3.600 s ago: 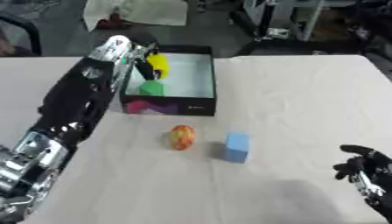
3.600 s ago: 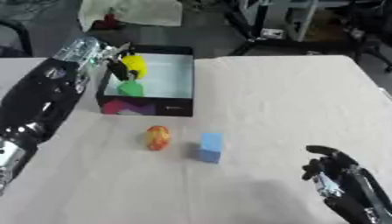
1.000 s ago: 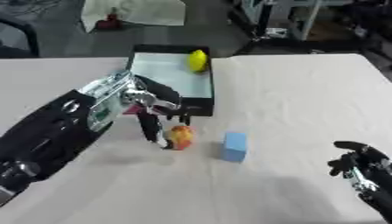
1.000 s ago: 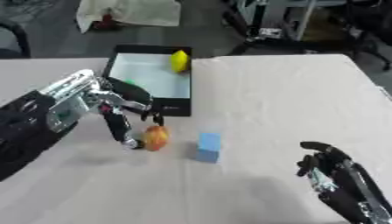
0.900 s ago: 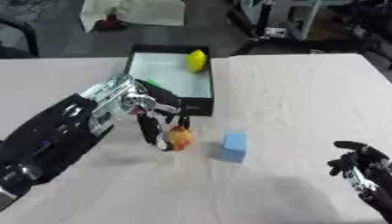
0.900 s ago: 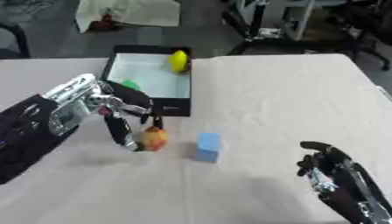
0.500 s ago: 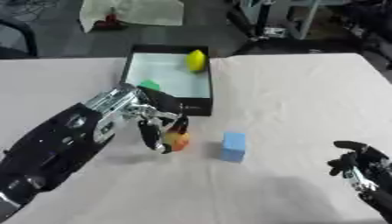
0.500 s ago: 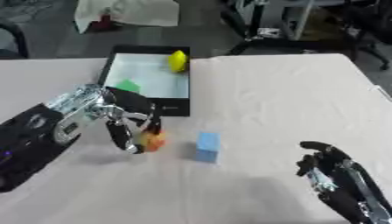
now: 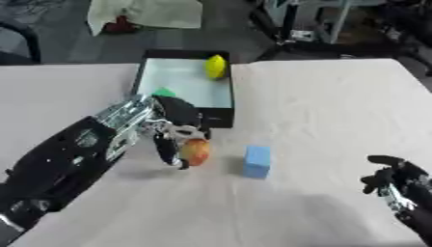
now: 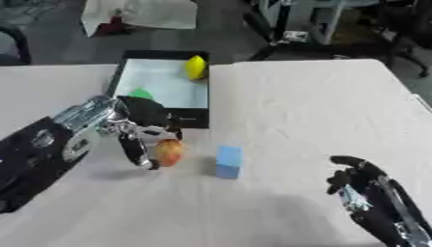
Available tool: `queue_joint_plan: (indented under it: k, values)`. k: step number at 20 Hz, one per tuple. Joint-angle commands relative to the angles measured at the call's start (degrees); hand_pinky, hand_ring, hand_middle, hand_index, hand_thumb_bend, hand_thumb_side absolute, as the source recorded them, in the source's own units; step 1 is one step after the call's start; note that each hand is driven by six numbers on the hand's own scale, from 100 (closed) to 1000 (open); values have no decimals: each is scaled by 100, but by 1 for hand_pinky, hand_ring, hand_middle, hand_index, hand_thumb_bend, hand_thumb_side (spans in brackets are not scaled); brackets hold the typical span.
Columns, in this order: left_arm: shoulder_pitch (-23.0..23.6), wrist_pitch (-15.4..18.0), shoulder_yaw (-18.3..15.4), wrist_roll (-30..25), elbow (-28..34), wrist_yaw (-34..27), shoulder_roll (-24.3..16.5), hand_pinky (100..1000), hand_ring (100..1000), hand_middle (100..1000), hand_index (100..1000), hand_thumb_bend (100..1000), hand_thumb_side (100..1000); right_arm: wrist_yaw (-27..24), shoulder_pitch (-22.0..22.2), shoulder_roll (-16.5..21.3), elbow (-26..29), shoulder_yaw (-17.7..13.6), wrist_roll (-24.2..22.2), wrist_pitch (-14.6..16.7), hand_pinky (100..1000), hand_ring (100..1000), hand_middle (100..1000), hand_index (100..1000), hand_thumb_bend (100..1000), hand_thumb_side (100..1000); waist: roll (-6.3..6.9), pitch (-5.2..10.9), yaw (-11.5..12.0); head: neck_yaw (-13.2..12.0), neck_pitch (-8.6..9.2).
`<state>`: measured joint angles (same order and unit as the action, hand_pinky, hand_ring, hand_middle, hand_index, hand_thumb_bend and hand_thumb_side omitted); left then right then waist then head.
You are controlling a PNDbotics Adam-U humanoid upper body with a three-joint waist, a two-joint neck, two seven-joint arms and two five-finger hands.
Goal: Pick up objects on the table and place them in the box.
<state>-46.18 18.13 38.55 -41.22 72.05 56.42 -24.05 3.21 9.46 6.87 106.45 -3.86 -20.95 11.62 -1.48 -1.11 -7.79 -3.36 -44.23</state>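
- The left hand (image 9: 173, 137) is closing on the orange-red fruit (image 9: 195, 151), which sits on the table (image 9: 320, 106) just near of the box (image 9: 140, 79); one finger reaches down the fruit's left side and the others curl over its top, so the hand looks clamped on it, though whether it is off the table cannot be told.
- To do this step well, the fingers should wrap under the fruit's widest part before lifting, since a rounded thing is likely to roll out of a shallow pinch.
- The lift needs to clear the box's near wall, then carry far and slightly left to the bare white floor, away from the yellow fruit (image 9: 216, 65) in the far right corner and the green piece (image 9: 164, 91) at the near left.
- The blue block (image 9: 256, 161) lies just right of the fruit, apart from it; it is best left undisturbed for a later pick.
- The right hand (image 10: 358, 185) rests at the near right, fingers loosely bent, holding nothing.
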Motion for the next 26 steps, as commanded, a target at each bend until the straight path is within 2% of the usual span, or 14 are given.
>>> queue_joint_plan:
  k: [1,3,4,5,6,8,15,17,18,19,20,23,24,26]
  values:
    - [-81,88,-83,-113,-43,82,2,790,783,837,896,395,355,-40,-55,97,80,-22,-1,11,688,473,306,768,100,469,-20,76,-12,25,11]
    - [-75,115,-89,-108,-70,103,11,790,783,837,896,395,355,-40,-55,97,80,-22,1,10,688,473,306,768,100,469,-20,75,-12,25,11]
    - [-72,97,-136,-76,-31,138,23,670,644,692,782,335,228,-40,-57,93,77,-20,-1,8,688,472,306,768,100,472,-19,72,-11,30,11]
    - [-58,55,-207,-11,64,203,25,636,595,636,740,321,212,-40,-60,91,76,-19,-2,6,688,472,306,768,100,471,-19,71,-12,33,11]
    - [-38,16,-246,68,151,269,18,572,501,532,651,295,191,-40,-62,90,75,-19,-1,6,688,472,306,768,100,470,-20,71,-14,33,11]
    - [-43,-111,-362,250,291,302,-9,524,438,458,563,269,178,-43,-59,92,76,-24,3,6,688,472,306,768,100,470,-24,77,-12,35,11]
    - [-432,-753,-994,960,745,225,-421,521,420,438,549,255,168,-33,-25,88,69,-34,13,6,688,472,306,768,100,471,-31,103,32,54,11]
    - [-593,-957,-1117,999,685,176,-467,549,448,463,580,260,193,-29,-25,89,67,-29,9,6,688,472,306,768,100,471,-26,104,31,49,11]
    - [-622,-1000,-1094,943,616,108,-465,617,526,547,670,295,249,-30,-29,90,68,-27,6,7,688,472,306,768,100,471,-23,103,23,49,11]
    - [-622,-968,-995,862,496,20,-450,637,554,578,696,311,268,-31,-34,93,68,-26,5,7,688,472,306,768,100,471,-18,101,10,46,11]
    - [-613,-903,-875,772,355,-72,-424,699,653,693,790,391,362,-32,-39,97,68,-26,6,6,688,472,306,768,100,472,-12,97,-4,36,11]
    - [-687,-632,-601,474,-30,-367,-375,699,653,693,790,391,362,-31,-40,95,65,-33,11,2,688,472,306,768,100,472,-11,98,-6,37,11]
    - [-714,-566,-605,371,-76,-440,-374,819,839,868,936,566,506,-30,-40,94,66,-34,13,2,689,472,306,768,100,472,-10,97,-4,38,11]
    - [-583,-420,-460,179,-262,-526,-240,832,855,881,939,572,494,-33,-80,124,74,-7,-9,7,689,472,306,768,100,472,22,71,-73,-4,11]
